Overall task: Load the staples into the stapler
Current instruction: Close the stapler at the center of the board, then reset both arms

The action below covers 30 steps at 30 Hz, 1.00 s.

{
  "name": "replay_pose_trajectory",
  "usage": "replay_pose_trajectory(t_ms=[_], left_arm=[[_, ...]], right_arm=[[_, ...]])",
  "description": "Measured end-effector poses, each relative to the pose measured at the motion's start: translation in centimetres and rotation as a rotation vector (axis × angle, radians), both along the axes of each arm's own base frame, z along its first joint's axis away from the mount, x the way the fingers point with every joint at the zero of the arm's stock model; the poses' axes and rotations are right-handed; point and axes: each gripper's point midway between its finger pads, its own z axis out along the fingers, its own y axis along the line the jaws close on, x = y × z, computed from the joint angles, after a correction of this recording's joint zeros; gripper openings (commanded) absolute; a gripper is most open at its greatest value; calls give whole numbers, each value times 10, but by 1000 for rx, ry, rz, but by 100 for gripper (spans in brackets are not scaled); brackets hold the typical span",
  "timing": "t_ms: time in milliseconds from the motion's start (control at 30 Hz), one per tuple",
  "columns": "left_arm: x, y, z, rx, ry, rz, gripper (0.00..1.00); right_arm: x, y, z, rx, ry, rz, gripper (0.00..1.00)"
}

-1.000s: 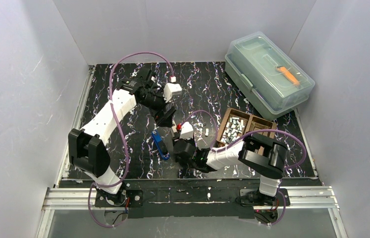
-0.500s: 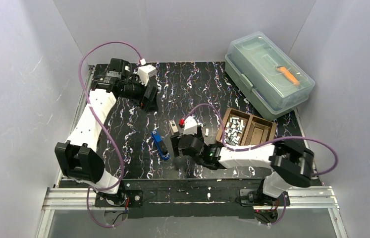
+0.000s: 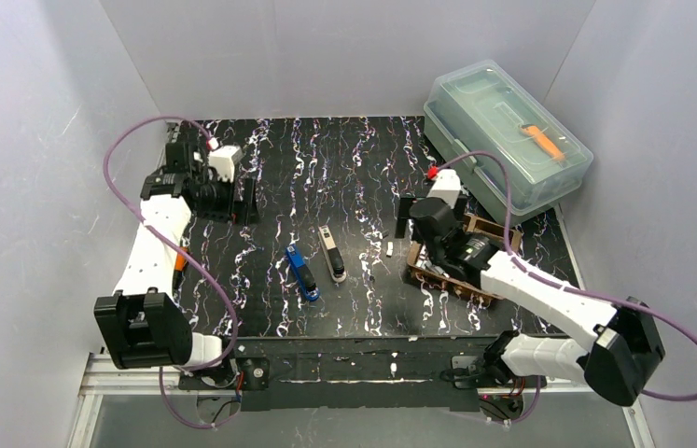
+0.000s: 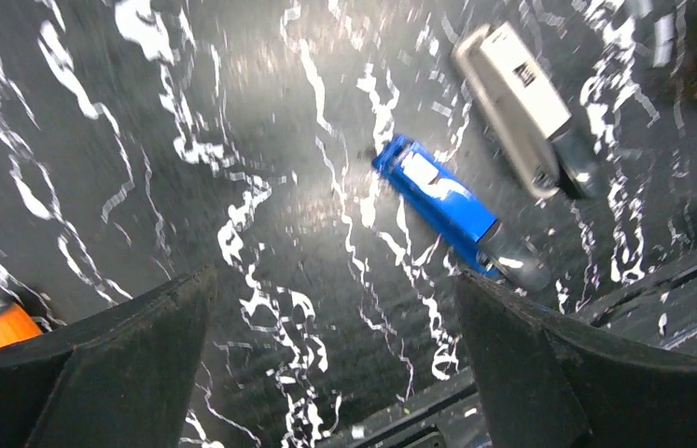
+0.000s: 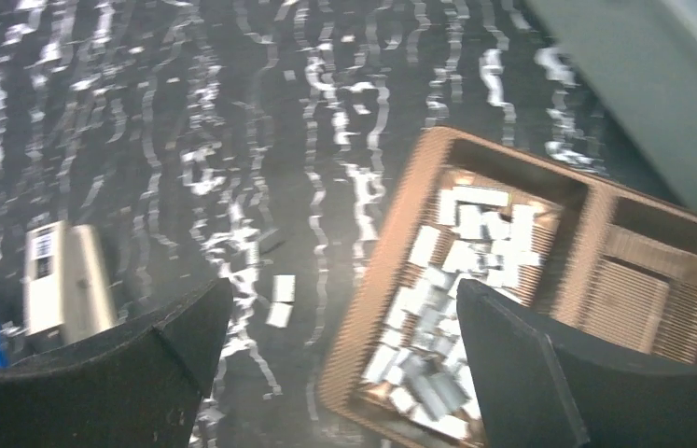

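Note:
Two staplers lie side by side mid-mat: a blue stapler (image 3: 303, 272) (image 4: 447, 210) and a grey stapler (image 3: 331, 253) (image 4: 517, 107) (image 5: 60, 275). The staples (image 5: 456, 308) are heaped in the left compartment of a brown tray (image 3: 486, 227) (image 5: 400, 271). Two loose strips (image 5: 279, 301) (image 3: 389, 248) rest on the mat beside it. My right gripper (image 3: 416, 219) (image 5: 340, 364) hangs open and empty over the tray's left edge. Far to the left of the staplers, my left gripper (image 3: 243, 199) (image 4: 335, 364) is open and empty above bare mat.
A clear lidded box (image 3: 505, 138) with an orange tool inside stands at the back right. A small orange object (image 4: 4, 325) lies by the mat's left side. The tray's right compartment (image 5: 643, 289) holds nothing. My right forearm covers part of the tray from above.
My right gripper opened and swung right from beside the staplers to over the tray, and the grey stapler now lies free on the mat. My left arm drew back to the far left.

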Motion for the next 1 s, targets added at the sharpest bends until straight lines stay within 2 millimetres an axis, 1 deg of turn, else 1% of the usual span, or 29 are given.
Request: replay_pose_trajectory(t_ms=[67, 100, 167, 233, 267, 333, 367, 400, 433, 467, 500, 533, 567, 600, 633, 667, 733, 800, 867, 1000], left_arm=[[-12, 6, -23, 12, 47, 27, 98], [-19, 7, -33, 14, 67, 34, 98], [-28, 7, -47, 15, 87, 47, 98], [-33, 7, -49, 13, 70, 59, 98], [-33, 7, -45, 12, 28, 67, 98], [-32, 7, -34, 14, -62, 71, 98], [-30, 8, -34, 18, -105, 73, 98], [-32, 13, -49, 26, -151, 91, 98], [-36, 15, -61, 26, -145, 99, 98], [-36, 16, -75, 25, -160, 107, 98], [-36, 17, -91, 21, -147, 117, 98], [-32, 18, -96, 17, -152, 123, 98], [-9, 19, -103, 3, -197, 140, 98], [2, 20, -109, -8, -209, 151, 98], [8, 20, -111, -20, -210, 166, 98], [23, 22, -123, -21, -228, 166, 98], [32, 22, -130, -27, -269, 174, 98], [33, 23, -141, -27, -297, 181, 98], [31, 22, -148, -29, -303, 184, 98], [42, 23, -149, -44, -358, 200, 98]], right_arm=[[4, -26, 1, -34, -10, -66, 98], [3, -35, 0, -53, -13, -85, 98], [4, -50, -6, -95, -11, -117, 98], [3, -62, -15, -133, 5, -141, 96], [2, -75, -26, -174, 28, -161, 98], [2, -96, -45, -232, 68, -206, 98], [2, -104, -52, -244, 82, -228, 98], [4, -126, -63, -247, 90, -296, 98], [4, -138, -66, -256, 85, -332, 98], [4, -149, -70, -229, 28, -367, 98], [-4, -164, -76, -226, -14, -397, 98], [-7, -178, -78, -220, -68, -435, 98], [-7, -192, -79, -215, -119, -477, 98], [-7, -209, -83, -222, -147, -529, 99], [-2, -227, -82, -208, -172, -592, 98], [-1, -234, -83, -210, -171, -616, 98], [6, -244, -87, -197, -178, -644, 98], [12, -247, -97, -210, -157, -638, 98], [17, -247, -106, -218, -140, -619, 98], [30, -242, -122, -239, -119, -557, 98]])
